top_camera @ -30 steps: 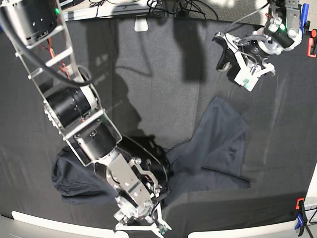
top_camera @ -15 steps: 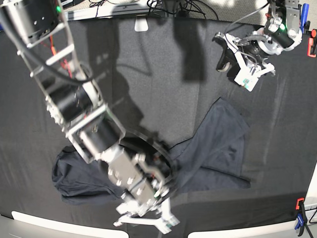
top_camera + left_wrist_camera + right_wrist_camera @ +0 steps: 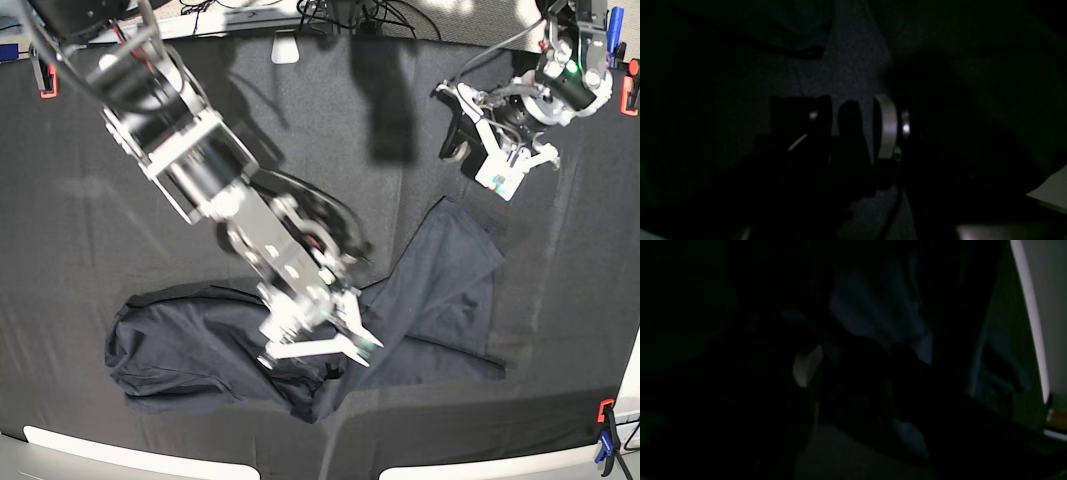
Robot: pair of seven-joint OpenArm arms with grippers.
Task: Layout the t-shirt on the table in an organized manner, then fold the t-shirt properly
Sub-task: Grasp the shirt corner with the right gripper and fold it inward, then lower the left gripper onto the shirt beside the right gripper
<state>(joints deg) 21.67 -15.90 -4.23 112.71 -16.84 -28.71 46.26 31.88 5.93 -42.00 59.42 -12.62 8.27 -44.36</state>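
Clearly the right gripper is the nearer one; it hovers over the rumpled t-shirt, fingers spread and empty. The t-shirt sprawls across the table from eight o'clock up to three o'clock; the left gripper waits at one o'clock, well apart, and I cannot tell how its fingers stand.

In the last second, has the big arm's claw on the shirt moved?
Yes. The right gripper has moved down and away from the table's near rim, where it was a second ago, and now hangs open over the t-shirt.
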